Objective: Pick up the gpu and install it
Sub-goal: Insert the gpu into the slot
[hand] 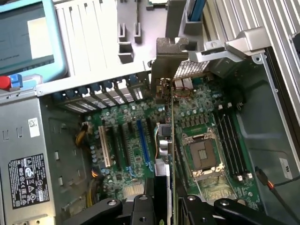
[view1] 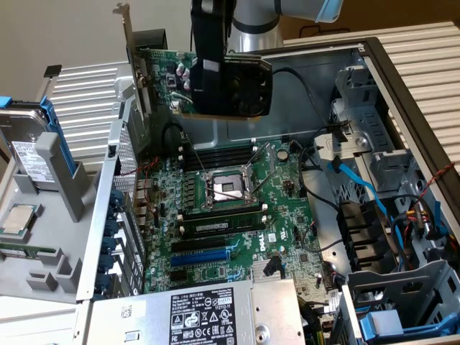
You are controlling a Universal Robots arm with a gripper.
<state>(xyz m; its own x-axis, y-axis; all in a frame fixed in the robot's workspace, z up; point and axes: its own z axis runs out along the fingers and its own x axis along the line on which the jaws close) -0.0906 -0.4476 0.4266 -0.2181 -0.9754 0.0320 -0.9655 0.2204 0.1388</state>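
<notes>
The gpu, a green card with a black fan shroud and a silver end bracket, hangs in the air above the open computer case. My gripper is shut on its middle from above. The card sits over the back part of the large green motherboard, well clear of it. In the wrist view the gpu appears edge-on between my fingers, its bracket pointing toward the case's rear slot openings. The blue expansion slot lies on the board below.
The power supply fills the case's near end. A drive cage and blue cables crowd the exterior view's right. A hard drive in a blue caddy and a processor rest outside at the left.
</notes>
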